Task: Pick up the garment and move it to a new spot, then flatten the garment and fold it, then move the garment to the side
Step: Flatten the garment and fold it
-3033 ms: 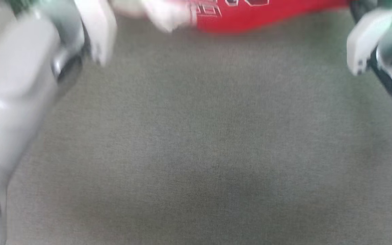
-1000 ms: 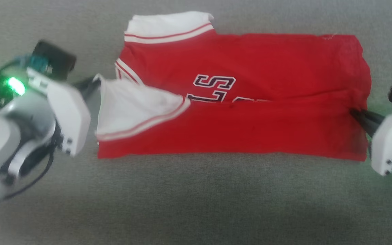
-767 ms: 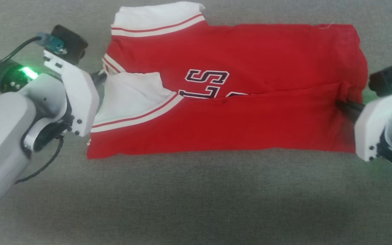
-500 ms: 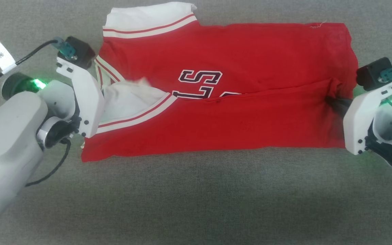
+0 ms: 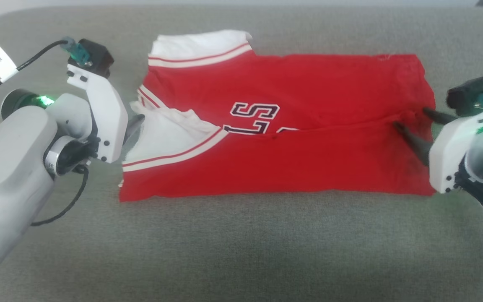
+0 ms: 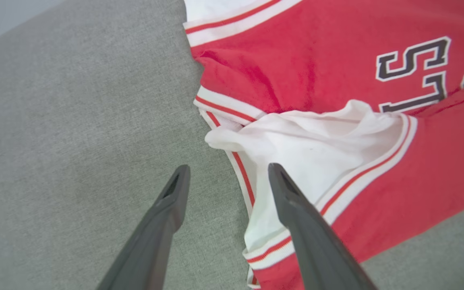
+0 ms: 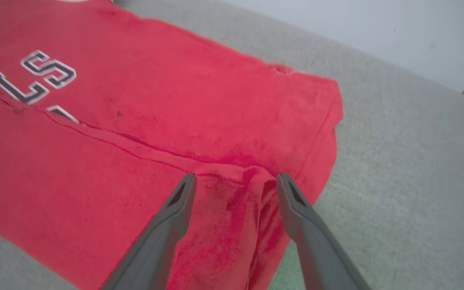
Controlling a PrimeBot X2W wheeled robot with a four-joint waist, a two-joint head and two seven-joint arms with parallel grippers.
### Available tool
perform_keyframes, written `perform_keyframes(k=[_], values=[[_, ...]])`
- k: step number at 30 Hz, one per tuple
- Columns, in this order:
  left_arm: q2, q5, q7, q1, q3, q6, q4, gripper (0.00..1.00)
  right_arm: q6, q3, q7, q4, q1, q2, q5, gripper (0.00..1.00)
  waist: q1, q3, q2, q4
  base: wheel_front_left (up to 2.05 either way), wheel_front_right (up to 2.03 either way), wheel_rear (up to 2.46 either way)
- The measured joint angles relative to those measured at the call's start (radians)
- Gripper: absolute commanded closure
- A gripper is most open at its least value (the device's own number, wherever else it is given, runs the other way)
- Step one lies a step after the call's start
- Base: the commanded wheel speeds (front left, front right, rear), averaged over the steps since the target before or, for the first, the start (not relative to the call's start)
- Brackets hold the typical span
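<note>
The garment [image 5: 292, 167] lies spread across the middle of the grey surface [image 5: 241, 251], folded once along its length. The near half is laid up over the far half so that its edge cuts across the dark lettering [image 5: 255, 114], and at the left end the white lining [image 5: 162, 134] is turned out in a rumpled flap beside the striped trim [image 5: 174, 153]. It is judged to be light, thin and limp, so it will sag and unfold if lifted by one layer, and the smooth cloth may slide on itself. A hold is best taken at the two ends, where both layers can be pinched together; on the left the thicker trim should give a firmer bite than the loose lining. The left gripper [image 6: 228, 171] is held at the garment's left end, its forearm reaching in from the lower left. Its jaws stand apart and grip nothing, one finger over bare surface and the other over the white flap. The right gripper [image 7: 236, 179] is set at the right end, angled in from the lower right, its jaws likewise apart and straddling a small raised ridge of red cloth at the fold's edge. Whether the tips press on the cloth cannot be told. The folding is judged part done, with a crosswise fold and the move aside not yet made.
</note>
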Motion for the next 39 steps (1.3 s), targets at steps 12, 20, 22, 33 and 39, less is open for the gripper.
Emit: perform_keyframes(k=[12,20,22,33,39], values=[[0.091,-0.122,0.198,0.14,0.011,0.198,-0.266,0.0,0.001,-0.336,-0.29,-0.151,0.162,0.104,-0.221,0.0,0.0,-0.093,0.0,0.02,0.0,0.0,0.0],[0.119,-0.149,0.245,0.209,0.001,0.269,-0.321,0.0,0.0,-0.543,-0.298,-0.351,0.29,0.26,-0.362,0.0,-0.0001,-0.086,0.0,-0.016,0.0,0.0,0.0],[0.12,-0.154,0.244,0.218,0.001,0.277,-0.296,0.0,0.0,-0.561,-0.28,-0.398,0.32,0.289,-0.38,0.0,0.0,-0.078,0.0,-0.028,0.0,0.0,0.0],[0.073,-0.203,0.219,0.24,0.024,0.255,-0.122,0.57,0.0,-0.611,-0.111,-0.521,0.464,0.364,-0.383,0.0,0.0,-0.031,0.0,-0.087,0.0,0.0,0.0],[0.034,-0.21,0.208,0.225,0.026,0.217,-0.069,1.0,0.0,-0.611,0.085,-0.517,0.511,0.351,-0.33,0.0,0.0,-0.021,0.0,-0.083,0.0,0.0,0.0]])
